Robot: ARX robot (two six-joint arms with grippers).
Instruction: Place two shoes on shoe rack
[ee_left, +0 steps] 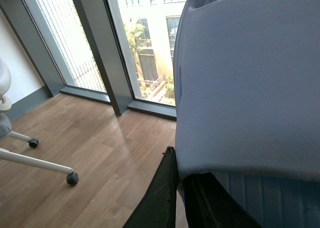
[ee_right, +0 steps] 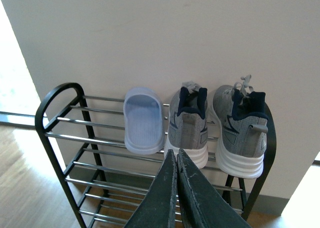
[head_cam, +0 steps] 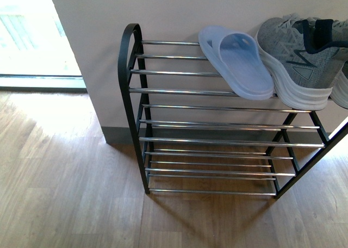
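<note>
Two grey sneakers stand side by side on the top tier of the shoe rack, heels outward: one in the middle, one at the right end. One sneaker shows in the front view on the rack. A light blue slide lies left of them on the same tier, also in the right wrist view. My right gripper is shut and empty, in front of the rack. My left gripper is shut on a second light blue slide, which fills the right half of its view.
The rack stands against a pale wall on a wood floor. Its lower tiers hold nothing visible. The left wrist view shows tall windows and a white office chair base with castors.
</note>
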